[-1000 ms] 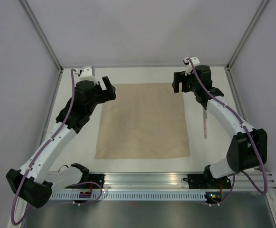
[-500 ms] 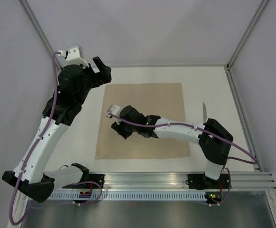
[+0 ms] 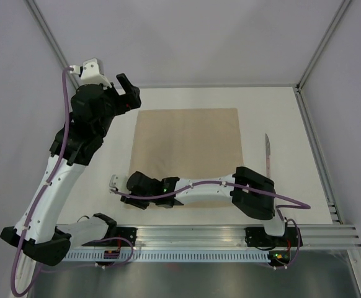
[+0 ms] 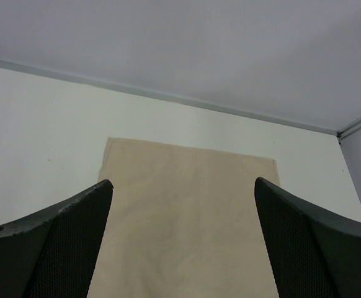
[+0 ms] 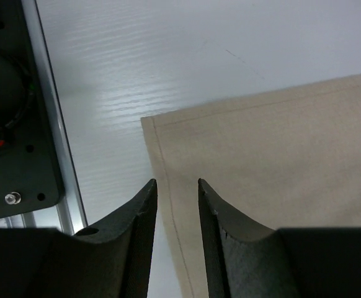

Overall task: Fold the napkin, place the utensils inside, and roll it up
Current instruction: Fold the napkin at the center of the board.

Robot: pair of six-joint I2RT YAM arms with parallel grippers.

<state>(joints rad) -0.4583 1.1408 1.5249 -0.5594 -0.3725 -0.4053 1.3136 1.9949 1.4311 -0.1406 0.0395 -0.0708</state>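
The tan napkin (image 3: 187, 146) lies flat and unfolded in the middle of the table. A thin silver utensil (image 3: 268, 156) lies on the table just right of it, pointing away from me. My right gripper (image 3: 136, 200) reaches across to the napkin's near-left corner; in the right wrist view the gripper (image 5: 177, 181) has a narrow gap between its fingers, straddling the hemmed left edge of the napkin (image 5: 280, 161), which still lies flat. My left gripper (image 3: 129, 92) is raised at the far-left corner, wide open and holding nothing (image 4: 183, 182), with the napkin (image 4: 187, 248) below it.
The aluminium rail (image 3: 193, 234) with both arm bases runs along the near edge, and shows close to the corner as a rail (image 5: 50, 124) in the right wrist view. Grey walls enclose the white table (image 3: 280, 112) on three sides.
My right arm swung from the far-right corner across the napkin to its near-left corner, and its jaws narrowed. My left gripper rose almost straight up, staying open.
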